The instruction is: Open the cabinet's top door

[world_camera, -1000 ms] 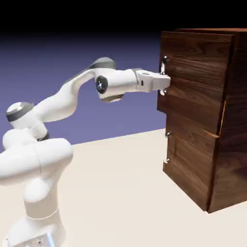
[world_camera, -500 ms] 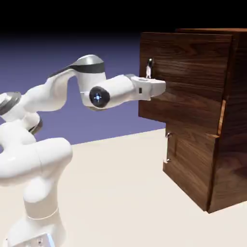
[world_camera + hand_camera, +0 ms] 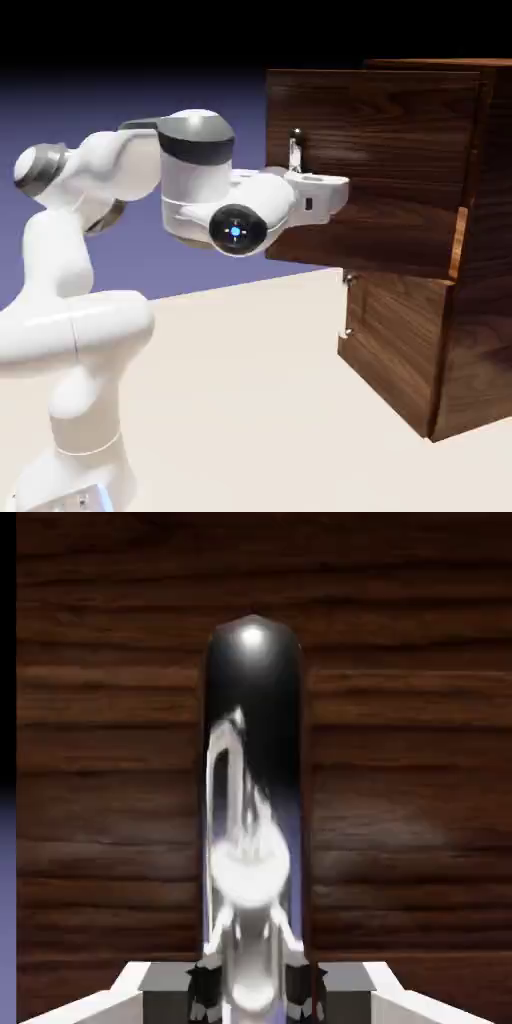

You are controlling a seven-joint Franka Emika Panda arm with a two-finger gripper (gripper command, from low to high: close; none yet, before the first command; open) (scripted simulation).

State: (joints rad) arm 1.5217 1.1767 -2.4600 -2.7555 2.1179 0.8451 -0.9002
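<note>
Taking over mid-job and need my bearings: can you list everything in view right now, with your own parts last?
cabinet: one, dark walnut-grain wood, at the exterior view's right, standing on the table.
top door: one, dark walnut panel, swung partly out from the cabinet's front.
top door's handle: one, silver bar, near the door's free edge, clamped in the tool.
lower door: one, dark walnut, shut, below the top door.
lower door's handle: one, silver, on its left edge.
table: one, pale cream, under everything.
arm: one, white with grey joints, rising from the lower left.
tool: one, white, shut on the handle.
</note>
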